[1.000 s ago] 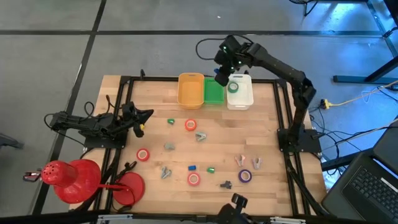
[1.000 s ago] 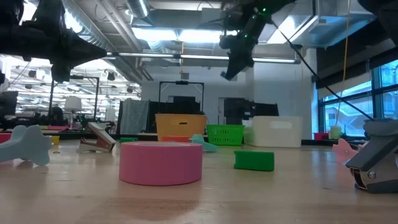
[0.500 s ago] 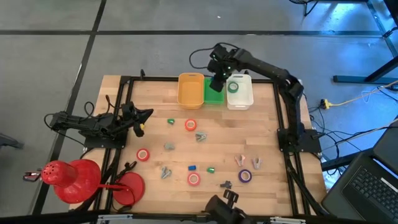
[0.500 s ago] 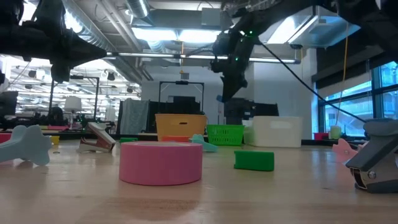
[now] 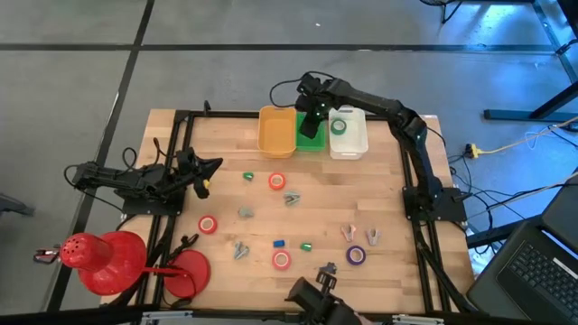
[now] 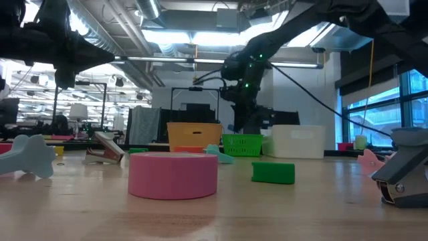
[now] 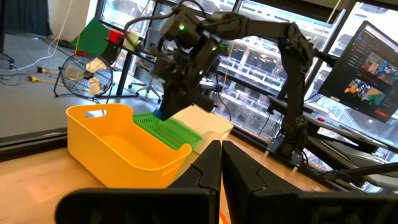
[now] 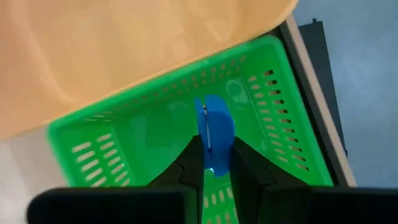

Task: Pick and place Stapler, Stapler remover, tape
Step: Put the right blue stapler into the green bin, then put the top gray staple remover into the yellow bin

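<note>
My right gripper (image 5: 312,116) hangs over the green basket (image 5: 310,137) at the table's far edge, shut on a small blue stapler (image 8: 211,134). In the low view the right gripper (image 6: 244,124) is just above the basket (image 6: 241,144). The white bin (image 5: 349,135) beside the basket holds a green tape roll (image 5: 339,126). Red tape rolls (image 5: 276,181) (image 5: 208,224) (image 5: 282,260) and a purple one (image 5: 356,255) lie flat on the table. My left gripper (image 5: 206,176) waits, shut, at the table's left side. My right gripper pinches the blue stapler's narrow body (image 8: 214,155) between its two fingers (image 8: 186,165), coming from above and pointing down. The stapler is lifted clear and sticks out past the fingertips over the green basket's mesh floor (image 8: 143,137).
The yellow bin (image 5: 276,131) stands left of the green basket. Grey and pink staple removers (image 5: 348,233), a blue (image 5: 279,243) and a green (image 5: 306,245) small stapler lie scattered on the near half. Large red round things (image 5: 104,257) sit off the near left corner.
My right gripper has swung toward the table's left, from over the green basket's far edge to further in over it, and has come down toward the basket, carrying the blue stapler along.
</note>
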### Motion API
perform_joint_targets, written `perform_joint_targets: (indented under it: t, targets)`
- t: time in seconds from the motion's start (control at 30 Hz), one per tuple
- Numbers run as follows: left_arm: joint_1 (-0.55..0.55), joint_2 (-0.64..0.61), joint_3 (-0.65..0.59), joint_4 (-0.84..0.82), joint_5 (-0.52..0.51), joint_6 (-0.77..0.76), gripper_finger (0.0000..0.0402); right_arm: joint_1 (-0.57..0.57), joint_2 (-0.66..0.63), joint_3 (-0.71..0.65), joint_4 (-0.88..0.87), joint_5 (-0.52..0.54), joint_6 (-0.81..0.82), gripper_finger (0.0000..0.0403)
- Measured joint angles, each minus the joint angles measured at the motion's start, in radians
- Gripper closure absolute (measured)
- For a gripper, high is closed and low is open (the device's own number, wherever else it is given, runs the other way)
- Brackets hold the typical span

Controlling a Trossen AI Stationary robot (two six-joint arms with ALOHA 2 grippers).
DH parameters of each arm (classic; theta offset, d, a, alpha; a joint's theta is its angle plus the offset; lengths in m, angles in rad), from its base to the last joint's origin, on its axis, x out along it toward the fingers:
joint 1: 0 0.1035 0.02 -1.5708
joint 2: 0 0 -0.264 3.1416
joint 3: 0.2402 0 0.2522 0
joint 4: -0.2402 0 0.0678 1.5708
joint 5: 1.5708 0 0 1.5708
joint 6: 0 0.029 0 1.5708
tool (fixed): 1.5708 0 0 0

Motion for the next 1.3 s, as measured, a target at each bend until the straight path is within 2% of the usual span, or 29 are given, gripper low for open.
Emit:
perform_joint_targets:
  t: [0.57,0.83,0.9,1.03,1.13,1.2,1.3]
  targets:
    - [0.000,0.000,0.000,-0.007,-0.001,0.000,0.0398,-0.001,0.122,0.000,0.014,0.023,-0.001,0.0356]
    - [0.000,0.000,0.000,-0.006,-0.001,0.000,0.0398,-0.001,0.134,0.002,0.040,0.039,-0.001,0.0352]
    - [0.000,0.000,0.000,-0.006,-0.001,0.000,0.0398,-0.001,0.134,0.007,0.043,0.041,0.000,0.0318]
    - [0.000,0.000,0.000,-0.007,-0.002,0.000,0.0398,-0.001,0.135,0.033,0.036,0.073,0.025,0.0215]
    - [0.000,0.000,0.000,-0.016,-0.002,0.000,0.0398,-0.001,0.135,0.071,-0.010,0.075,0.027,0.0154]
    - [0.000,0.000,0.000,-0.020,-0.002,0.000,0.0398,-0.001,0.135,0.100,-0.035,0.075,0.028,0.0125]
    - [0.000,0.000,0.000,-0.023,-0.002,0.000,0.0398,0.000,0.135,0.162,-0.103,0.062,0.048,0.0102]
